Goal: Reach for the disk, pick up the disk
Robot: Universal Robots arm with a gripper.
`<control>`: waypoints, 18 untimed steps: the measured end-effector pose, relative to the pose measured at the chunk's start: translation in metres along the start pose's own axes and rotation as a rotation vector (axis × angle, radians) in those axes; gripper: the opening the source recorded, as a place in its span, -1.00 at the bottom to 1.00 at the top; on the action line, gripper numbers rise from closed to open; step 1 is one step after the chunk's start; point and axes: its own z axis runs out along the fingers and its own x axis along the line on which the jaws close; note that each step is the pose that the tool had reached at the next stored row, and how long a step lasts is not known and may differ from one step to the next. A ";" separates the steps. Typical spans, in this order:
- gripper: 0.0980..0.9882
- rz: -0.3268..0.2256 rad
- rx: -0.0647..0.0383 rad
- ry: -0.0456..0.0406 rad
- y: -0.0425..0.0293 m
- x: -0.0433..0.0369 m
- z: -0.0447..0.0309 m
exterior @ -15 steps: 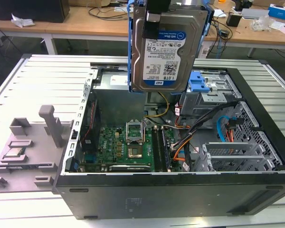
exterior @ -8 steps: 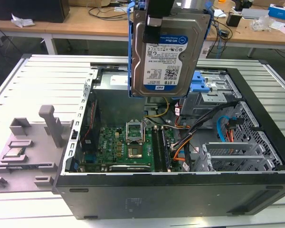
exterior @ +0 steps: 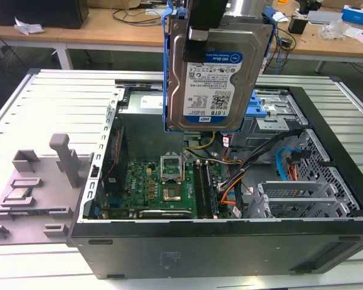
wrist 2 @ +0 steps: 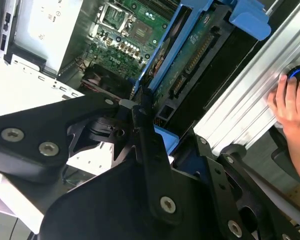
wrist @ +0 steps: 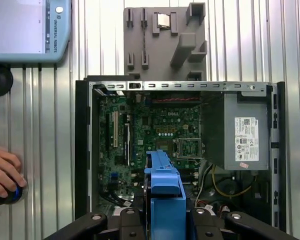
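**Disk lifted clear of case**

Jaws are pressed onto the disk (exterior: 213, 72) at its top edge; it is held upright, label facing out, well above the open computer case (exterior: 230, 241), so its blue bracket (wrist: 165, 190) is kept clear of the motherboard (exterior: 163, 187). The gripper (wrist 2: 145, 125) is seen clamping the bracket's edge. A hand (wrist: 2, 172) rests on a knob beside the case.

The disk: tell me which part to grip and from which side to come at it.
Grip the disk across its thin thickness at the top edge, coming from above. It hangs upright over the open computer case, label face toward the exterior view, so its broad faces suit opposing pads and its blue bracket edges stay clear. The gripper is already shut on it there, with the disk lifted out.
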 end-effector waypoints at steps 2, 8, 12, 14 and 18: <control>-0.40 0.000 0.000 -0.0001 -0.0001 0.0019 0.0011; -0.40 0.000 0.000 0.0000 -0.0004 0.0050 0.0074; -0.40 0.000 0.000 0.0000 -0.0007 0.0074 0.0121; -0.40 0.000 0.000 0.0000 -0.0008 0.0080 0.0135; -0.40 0.000 0.000 0.0000 -0.0010 0.0098 0.0178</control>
